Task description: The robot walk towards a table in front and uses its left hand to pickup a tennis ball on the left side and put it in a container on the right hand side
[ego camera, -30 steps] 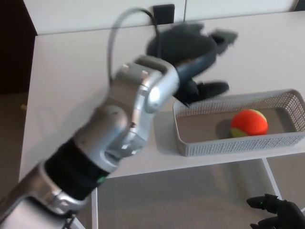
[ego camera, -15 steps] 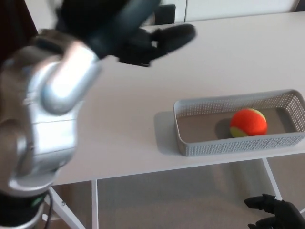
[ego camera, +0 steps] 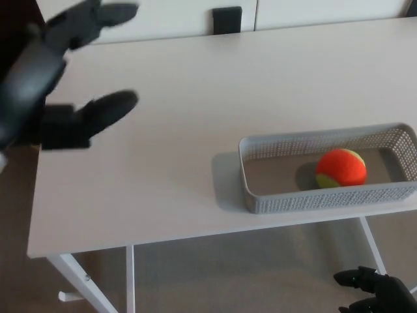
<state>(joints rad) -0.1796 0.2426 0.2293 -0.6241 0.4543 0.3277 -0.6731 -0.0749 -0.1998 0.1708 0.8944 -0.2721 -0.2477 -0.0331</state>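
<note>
An orange and yellow-green tennis ball lies inside the grey mesh basket at the right of the white table. My left hand hovers at the far left, near the table's left edge, open with its fingers spread and nothing in it. It is well away from the ball and the basket. Only part of my right hand shows at the bottom right, below the table's front edge, and its fingers are too cut off to read.
A small black object sits at the table's far edge against the white wall. White table legs stand below the front edge over a grey-brown floor.
My left arm has drawn back from above the basket to the far left and out of the picture's middle. The ball and the basket have stayed put.
</note>
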